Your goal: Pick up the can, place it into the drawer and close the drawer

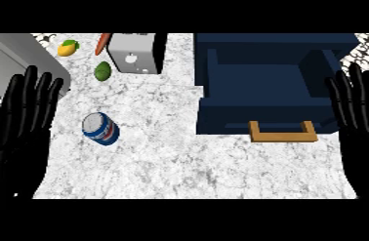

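A blue and white can (100, 129) with a silver top stands on the marble counter (180, 162), left of centre. The dark blue drawer (263, 79) is pulled open at the right, its inside showing nothing, with a tan handle (283, 133) on its front. My left hand (27, 108) is at the left edge, open, fingers pointing up, a short way left of the can and apart from it. My right hand (349, 101) rests open at the right edge, beside the drawer's right wall.
A grey toaster (133, 53) stands at the back. Near it lie a green avocado (103, 71), an orange carrot (102, 44) and a yellow lemon (67, 48). A grey appliance-like object (29, 59) fills the back left corner.
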{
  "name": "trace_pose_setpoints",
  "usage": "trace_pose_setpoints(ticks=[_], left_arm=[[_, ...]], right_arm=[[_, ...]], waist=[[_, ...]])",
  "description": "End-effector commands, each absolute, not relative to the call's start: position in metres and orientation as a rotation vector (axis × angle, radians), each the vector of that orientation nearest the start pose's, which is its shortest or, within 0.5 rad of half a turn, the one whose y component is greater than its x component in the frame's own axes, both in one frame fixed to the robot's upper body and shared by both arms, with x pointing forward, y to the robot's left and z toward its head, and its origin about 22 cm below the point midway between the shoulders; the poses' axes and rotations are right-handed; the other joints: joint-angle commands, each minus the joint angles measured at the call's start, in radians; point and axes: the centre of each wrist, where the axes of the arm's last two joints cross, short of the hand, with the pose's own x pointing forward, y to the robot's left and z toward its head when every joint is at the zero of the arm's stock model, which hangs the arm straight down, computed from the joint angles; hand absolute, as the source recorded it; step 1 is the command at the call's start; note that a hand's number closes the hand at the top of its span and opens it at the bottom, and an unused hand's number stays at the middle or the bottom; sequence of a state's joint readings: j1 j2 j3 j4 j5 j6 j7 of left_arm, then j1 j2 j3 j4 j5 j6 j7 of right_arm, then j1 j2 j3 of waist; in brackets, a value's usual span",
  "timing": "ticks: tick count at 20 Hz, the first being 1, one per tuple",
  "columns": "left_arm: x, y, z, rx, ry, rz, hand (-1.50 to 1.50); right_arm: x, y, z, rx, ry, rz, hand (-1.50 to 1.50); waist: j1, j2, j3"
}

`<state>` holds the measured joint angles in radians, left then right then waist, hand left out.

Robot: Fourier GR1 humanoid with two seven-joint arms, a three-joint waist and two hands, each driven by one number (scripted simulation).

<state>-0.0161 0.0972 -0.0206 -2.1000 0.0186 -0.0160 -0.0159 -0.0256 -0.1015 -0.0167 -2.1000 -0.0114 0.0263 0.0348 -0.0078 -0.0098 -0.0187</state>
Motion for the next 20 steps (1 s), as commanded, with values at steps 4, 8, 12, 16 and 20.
trace_pose_setpoints(ticks=[4, 8, 12, 16, 20], left_arm=[[0.223, 0.277, 0.121, -0.208, -2.11, -0.22, -1.5], [0.217, 0.304, 0.099, -0.068, -1.743, -0.257, -1.5], [0.212, 0.325, 0.134, -0.081, -1.713, -0.299, -1.5], [0.2, 0.345, 0.148, -0.096, -1.705, -0.297, -1.5], [0.182, 0.352, 0.128, -0.113, -1.703, -0.267, -1.5]], right_arm=[[0.224, -0.231, 0.14, 0.001, -2.086, 0.123, -1.5], [0.2, -0.26, 0.102, -0.188, -1.802, -0.087, -1.5], [0.185, -0.263, 0.107, -0.206, -1.775, -0.107, -1.5], [0.17, -0.297, 0.103, -0.231, -1.768, -0.087, -1.5], [0.161, -0.297, 0.099, -0.227, -1.776, -0.11, -1.5]], waist=[[0.012, 0.011, 0.018], [-0.008, 0.013, 0.019], [0.005, 0.006, 0.019], [0.007, 0.007, 0.019], [0.009, 0.008, 0.019]])
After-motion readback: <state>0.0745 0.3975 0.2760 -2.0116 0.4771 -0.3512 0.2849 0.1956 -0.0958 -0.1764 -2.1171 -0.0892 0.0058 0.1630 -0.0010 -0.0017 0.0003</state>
